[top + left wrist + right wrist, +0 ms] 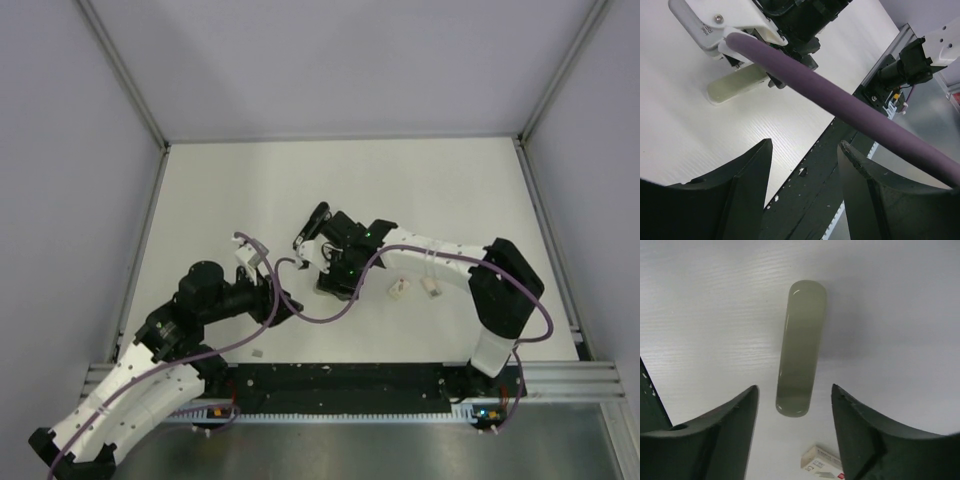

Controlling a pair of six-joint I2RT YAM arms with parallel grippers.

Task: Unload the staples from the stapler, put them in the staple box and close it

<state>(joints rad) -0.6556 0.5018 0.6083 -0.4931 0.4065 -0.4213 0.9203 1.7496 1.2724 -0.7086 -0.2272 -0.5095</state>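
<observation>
A slim black stapler lies on the white table just beyond my right wrist; neither wrist view shows it. My right gripper is open and empty. It hangs over a grey-green oblong bar that lies flat on the table, and its fingertips flank the bar's near end without touching it. The bar also shows in the left wrist view and in the top view. My left gripper is open and empty, high over the table's front edge, to the left of the right gripper.
A small staple box lies just behind my right fingers. Two small white items lie right of the right gripper. A purple cable crosses the left wrist view. The black front rail borders the table.
</observation>
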